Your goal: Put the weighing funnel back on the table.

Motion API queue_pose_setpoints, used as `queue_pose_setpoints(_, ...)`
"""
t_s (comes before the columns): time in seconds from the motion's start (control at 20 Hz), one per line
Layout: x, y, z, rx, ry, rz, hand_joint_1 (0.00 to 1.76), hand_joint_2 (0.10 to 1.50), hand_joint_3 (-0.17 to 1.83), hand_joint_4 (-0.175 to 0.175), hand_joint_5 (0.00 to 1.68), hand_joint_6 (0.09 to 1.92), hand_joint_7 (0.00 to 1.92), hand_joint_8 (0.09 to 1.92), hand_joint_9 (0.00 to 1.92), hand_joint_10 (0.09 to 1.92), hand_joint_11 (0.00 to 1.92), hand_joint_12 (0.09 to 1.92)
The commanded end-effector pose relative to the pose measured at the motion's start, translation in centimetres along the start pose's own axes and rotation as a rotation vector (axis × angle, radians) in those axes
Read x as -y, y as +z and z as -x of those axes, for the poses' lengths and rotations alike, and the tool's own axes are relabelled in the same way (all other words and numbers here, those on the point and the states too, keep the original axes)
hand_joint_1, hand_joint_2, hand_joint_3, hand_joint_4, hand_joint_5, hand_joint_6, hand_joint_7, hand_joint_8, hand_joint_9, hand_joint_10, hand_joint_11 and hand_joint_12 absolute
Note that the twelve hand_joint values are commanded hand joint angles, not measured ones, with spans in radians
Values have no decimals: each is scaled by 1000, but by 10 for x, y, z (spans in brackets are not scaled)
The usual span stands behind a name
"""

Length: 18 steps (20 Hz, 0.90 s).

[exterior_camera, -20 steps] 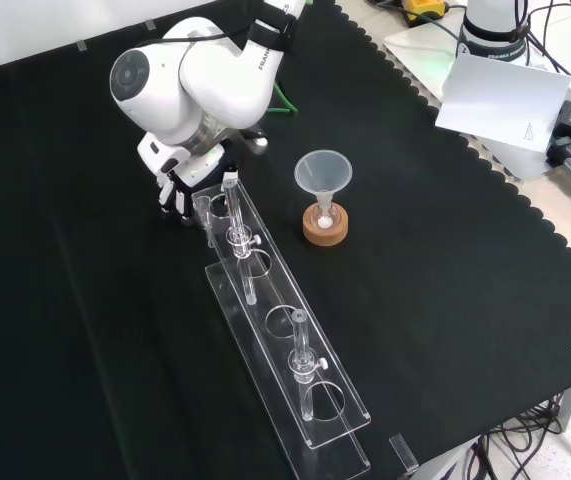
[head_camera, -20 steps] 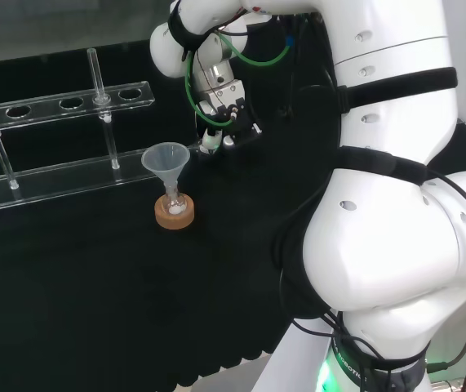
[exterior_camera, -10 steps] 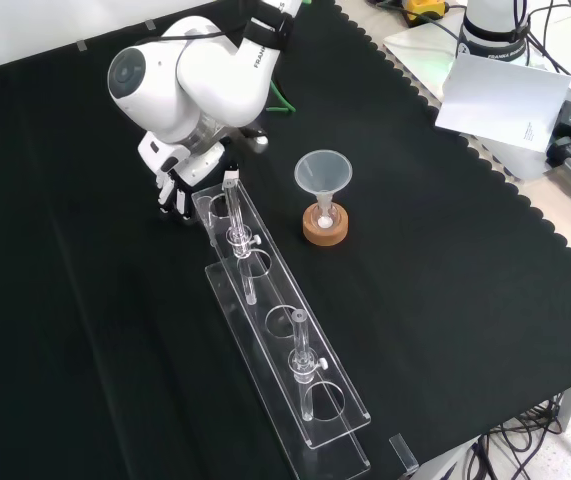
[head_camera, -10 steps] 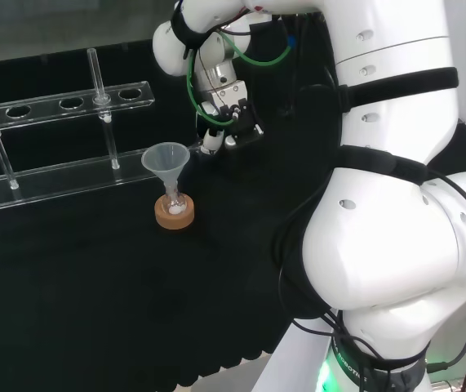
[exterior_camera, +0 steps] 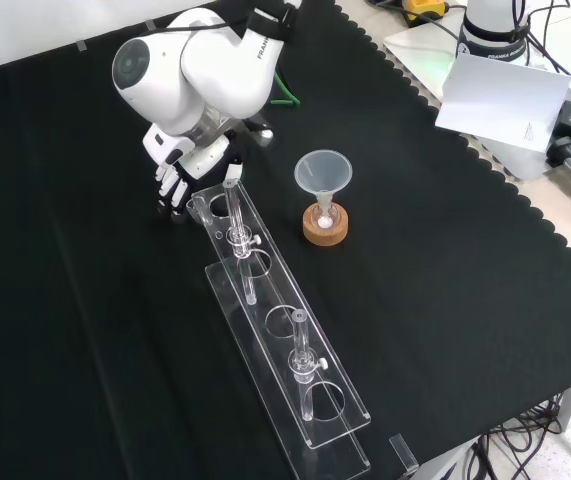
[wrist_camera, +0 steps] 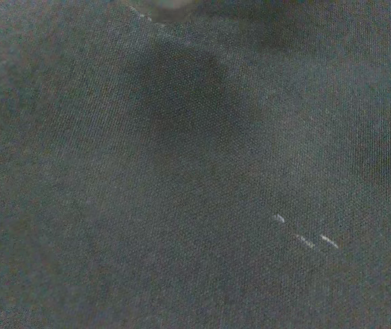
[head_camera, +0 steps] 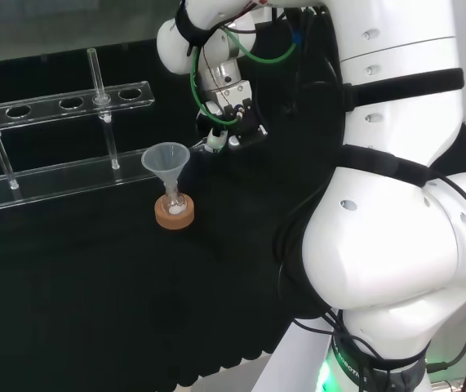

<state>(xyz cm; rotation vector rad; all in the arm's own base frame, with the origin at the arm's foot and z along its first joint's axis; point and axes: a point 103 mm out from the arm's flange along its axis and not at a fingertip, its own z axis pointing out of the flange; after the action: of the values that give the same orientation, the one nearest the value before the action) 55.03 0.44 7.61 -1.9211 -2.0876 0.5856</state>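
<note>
In the front view the hand hangs over the black cloth at the far end of the clear rack, its fingers relaxed and pointing down. A small, faint clear piece, the weighing funnel, lies on the cloth just below the fingers, beside the rack's end. Whether the fingers still touch it is unclear. In the head view the hand hovers right of the big funnel. The wrist view shows dark cloth with a few small glints.
The big funnel stands in a small flask on a cork ring, right of the rack in the front view. The rack has upright support posts. White paper and cables lie beyond the cloth's scalloped edge.
The hand has shifted a little over the cloth and its fingers have straightened. The clear piece stays down by the rack's end. Funnel and rack have not moved.
</note>
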Motion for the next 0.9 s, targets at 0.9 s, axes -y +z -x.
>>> queue_pose_setpoints(0.9,106,-75,-6,-14,59,174,885,969,-175,-13,405,296,175,676,433,640,307,1316)
